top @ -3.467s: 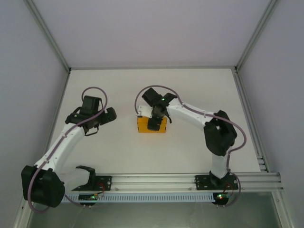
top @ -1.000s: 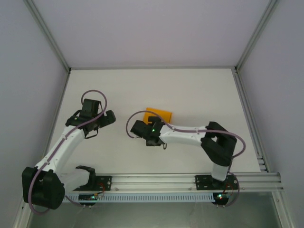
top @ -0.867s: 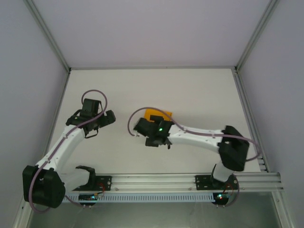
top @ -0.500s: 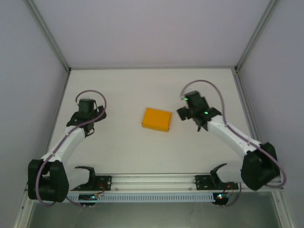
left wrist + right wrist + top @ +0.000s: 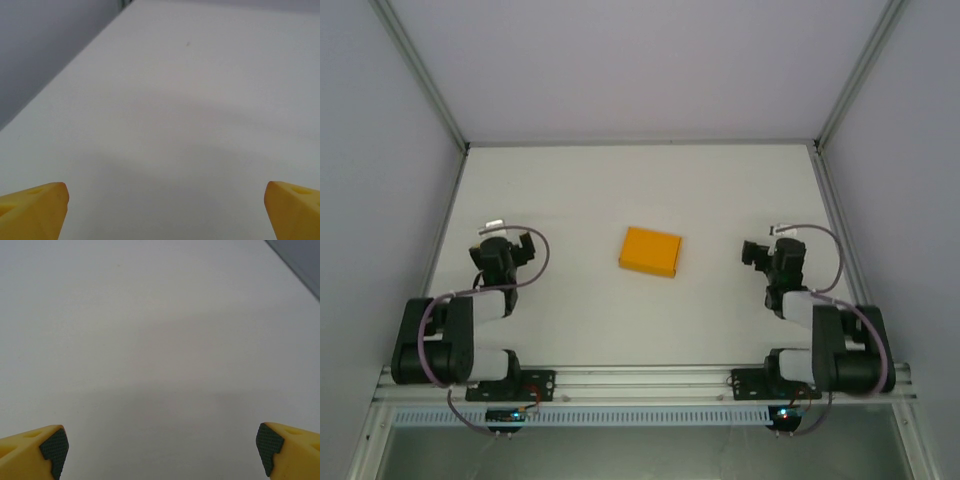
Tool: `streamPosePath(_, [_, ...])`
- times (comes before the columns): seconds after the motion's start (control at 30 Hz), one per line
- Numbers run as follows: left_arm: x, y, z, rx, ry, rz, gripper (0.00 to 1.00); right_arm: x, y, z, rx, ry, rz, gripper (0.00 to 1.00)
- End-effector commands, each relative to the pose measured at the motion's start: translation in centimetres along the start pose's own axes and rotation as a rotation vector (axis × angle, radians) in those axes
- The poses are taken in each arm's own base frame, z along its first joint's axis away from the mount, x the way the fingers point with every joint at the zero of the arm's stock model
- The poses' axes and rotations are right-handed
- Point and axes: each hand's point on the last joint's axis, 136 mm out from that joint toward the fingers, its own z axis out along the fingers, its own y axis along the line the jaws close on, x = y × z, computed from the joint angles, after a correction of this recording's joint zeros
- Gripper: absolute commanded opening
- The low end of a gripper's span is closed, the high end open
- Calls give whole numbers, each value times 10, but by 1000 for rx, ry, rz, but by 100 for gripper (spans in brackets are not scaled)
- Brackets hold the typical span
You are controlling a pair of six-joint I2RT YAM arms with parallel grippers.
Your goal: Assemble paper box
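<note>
Both sets of yellow fingertips point(image 5: 35, 212) are spread wide with nothing between them. The left gripper point(image 5: 165, 212) and the right gripper point(image 5: 162, 455) each look onto bare white table point(image 5: 620, 190). The two arms are folded close to their bases at the near edge. Between them, well apart from either, the paper box point(image 5: 651, 251) sits closed and slightly skewed on the table.

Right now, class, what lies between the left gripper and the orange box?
In the top view, the stretch of table between the left gripper and the box is bare.
</note>
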Motion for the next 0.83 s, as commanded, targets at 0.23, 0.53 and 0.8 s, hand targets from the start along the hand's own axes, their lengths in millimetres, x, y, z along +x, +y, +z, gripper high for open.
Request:
streamPosePath(0.23, [-18, -37, 25, 200, -59, 75, 100, -34, 28, 31, -102, -104, -33, 99])
streamPosePath(0.53, [-15, -38, 23, 207, -60, 78, 99, -37, 26, 31, -92, -117, -38, 99])
streamPosePath(0.8, [-15, -38, 23, 207, -58, 79, 100, -35, 28, 31, -102, -112, -39, 99])
